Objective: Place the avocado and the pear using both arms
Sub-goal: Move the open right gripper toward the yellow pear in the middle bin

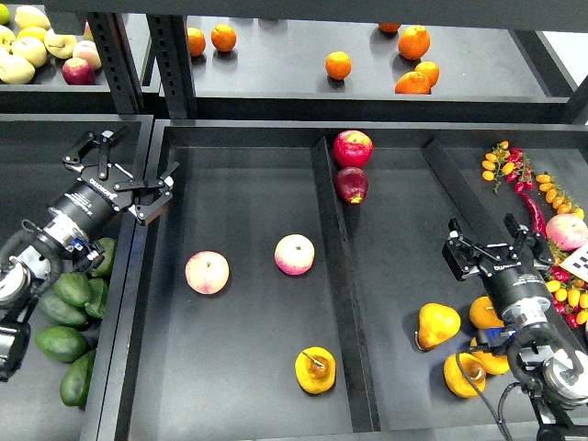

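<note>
Several dark green avocados (62,312) lie in a pile at the left, beside and under my left arm. One golden pear (315,369) stands in the left compartment of the black tray (333,276), near the front. More pears (438,324) lie at the right, next to my right arm. My left gripper (157,195) is open and empty above the tray's left rim, above the avocados. My right gripper (487,241) is open and empty, pointing away from me, just beyond the right-hand pears.
Two pink-and-cream peaches (207,272) lie in the tray's left compartment. Two red apples (353,147) sit by the divider at the back. A red chilli (536,216) and small tomatoes lie at the far right. Oranges (338,65) sit on the back shelf.
</note>
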{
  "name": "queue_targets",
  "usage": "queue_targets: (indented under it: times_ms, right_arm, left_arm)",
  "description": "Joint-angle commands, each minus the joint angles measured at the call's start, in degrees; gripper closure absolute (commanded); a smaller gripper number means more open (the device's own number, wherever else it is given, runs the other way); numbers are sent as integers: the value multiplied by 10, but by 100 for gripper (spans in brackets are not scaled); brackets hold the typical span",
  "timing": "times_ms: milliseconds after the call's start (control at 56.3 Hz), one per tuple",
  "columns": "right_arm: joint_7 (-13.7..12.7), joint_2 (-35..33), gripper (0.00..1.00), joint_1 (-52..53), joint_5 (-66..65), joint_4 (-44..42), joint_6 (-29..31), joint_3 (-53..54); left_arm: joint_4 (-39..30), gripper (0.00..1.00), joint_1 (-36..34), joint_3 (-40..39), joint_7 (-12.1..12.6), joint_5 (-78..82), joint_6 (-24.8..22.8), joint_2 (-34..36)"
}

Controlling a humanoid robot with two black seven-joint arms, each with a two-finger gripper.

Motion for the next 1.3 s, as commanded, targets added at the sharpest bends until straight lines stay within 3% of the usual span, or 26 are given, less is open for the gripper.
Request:
queue_targets:
  times_ms: [0,302,391,444,462,764,995,1137,1279]
  right_arm:
    - [0,-7,0,0,0,7,0,-12]
    - [-1,-11,0,11,0,13,1,-33]
    - [-11,-10,0,22,0,13,1,-37]
    - [-24,-11,0,29,0,12,1,-41]
    - [-41,-11,0,41,0,13,1,-51]
    - [-169,-57,0,147,-1,7,0,-159]
    - [-184,-84,0,204,-6,-3,-1,-257]
    - [-221,-98,0,222,-6,-4,-1,-309]
    - [-221,-126,0,230,-18,-2,0,-353]
  left_arm:
    - [-24,1,39,-10,0,0,0,-14]
    - [-59,1,100,-17,0,-2,0,-14]
    - [-61,1,115,-17,0,-9,0,-14]
    - [-64,1,128,-16,0,-12,0,-14]
    - [-72,1,140,-15,0,-12,0,-14]
    - [-80,1,157,-11,0,-11,0,-14]
    - [-80,1,166,-12,0,-11,0,-14]
    - [-80,1,167,-12,0,-11,0,-14]
    - [-80,1,167,-11,0,-11,0,-14]
